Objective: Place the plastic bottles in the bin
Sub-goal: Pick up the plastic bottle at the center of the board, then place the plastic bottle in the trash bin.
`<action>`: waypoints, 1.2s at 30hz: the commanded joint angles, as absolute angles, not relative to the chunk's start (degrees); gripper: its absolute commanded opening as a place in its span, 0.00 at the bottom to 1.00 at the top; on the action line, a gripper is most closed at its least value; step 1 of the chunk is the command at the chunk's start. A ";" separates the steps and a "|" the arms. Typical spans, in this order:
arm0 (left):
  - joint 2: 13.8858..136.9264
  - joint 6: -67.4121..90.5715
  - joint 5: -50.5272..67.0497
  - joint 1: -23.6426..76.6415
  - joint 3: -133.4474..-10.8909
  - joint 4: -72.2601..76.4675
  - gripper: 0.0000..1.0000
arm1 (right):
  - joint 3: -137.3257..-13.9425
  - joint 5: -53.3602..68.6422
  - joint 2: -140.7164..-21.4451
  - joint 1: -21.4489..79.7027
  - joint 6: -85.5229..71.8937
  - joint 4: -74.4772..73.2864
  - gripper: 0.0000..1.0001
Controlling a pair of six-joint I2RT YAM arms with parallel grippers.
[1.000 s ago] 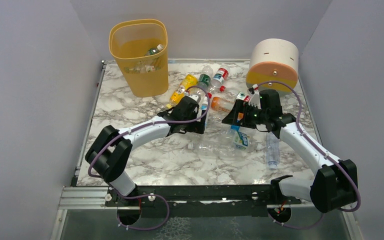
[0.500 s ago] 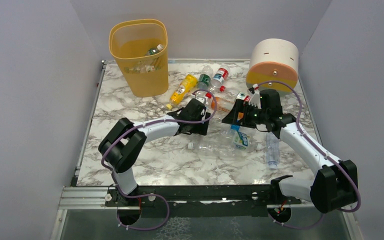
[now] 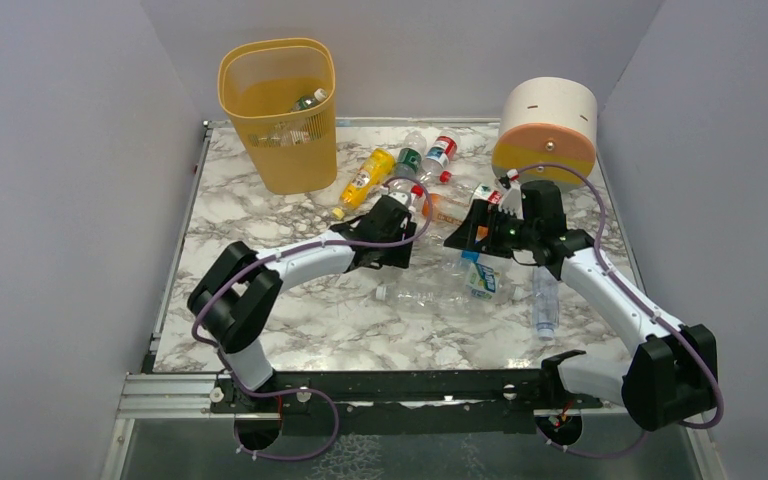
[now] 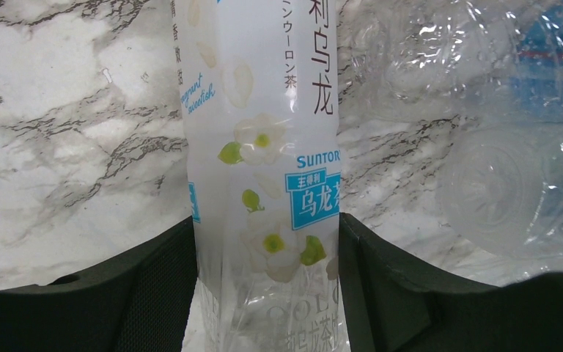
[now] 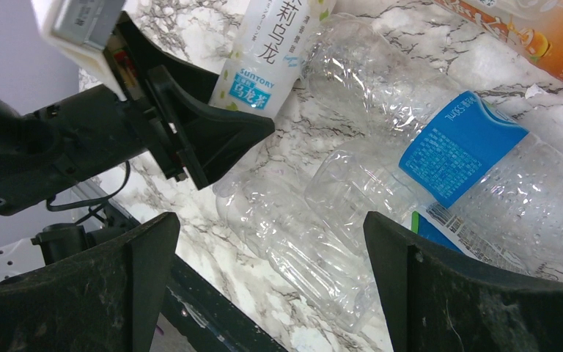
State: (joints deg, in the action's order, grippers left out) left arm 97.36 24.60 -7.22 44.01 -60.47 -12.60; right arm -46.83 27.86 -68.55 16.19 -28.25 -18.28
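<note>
My left gripper (image 4: 266, 221) is shut on a clear plastic bottle with a white flowered label (image 4: 264, 147), both fingers pressing its sides as it lies on the marble table (image 3: 260, 250). In the top view this left gripper (image 3: 405, 222) sits mid-table beside the bottle pile. My right gripper (image 5: 270, 220) is open, hovering over a crushed clear bottle (image 5: 315, 249) and a blue-labelled bottle (image 5: 458, 154). A yellow bottle (image 3: 365, 178), a green-labelled one (image 3: 409, 160) and a red-labelled one (image 3: 440, 153) lie near the yellow-orange bin (image 3: 228, 95), which holds bottles (image 3: 310, 100).
A round white and orange drum (image 3: 548, 128) stands at the back right. An orange-labelled bottle (image 3: 447, 208) lies between the grippers. More bottles lie nearer the front: a clear one (image 3: 420, 293) and another (image 3: 545, 300). Grey walls enclose the table.
My left gripper shifted right toward the pile and its jaws closed from wide open onto the white-labelled bottle. The right arm has held still.
</note>
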 commanded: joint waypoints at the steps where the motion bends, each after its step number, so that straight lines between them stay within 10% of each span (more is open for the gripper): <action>1: 90.75 24.71 -10.36 44.38 -61.04 -14.35 0.66 | -46.50 29.43 -66.89 16.44 -28.72 -16.93 1.00; 20: 83.00 16.13 -17.84 42.39 -79.77 -25.90 0.66 | -47.03 30.87 -64.67 16.44 -29.75 -17.75 1.00; 36: 93.91 8.53 -9.21 20.42 -114.36 -27.08 0.67 | -44.37 31.24 -61.94 16.44 -30.72 -17.45 1.00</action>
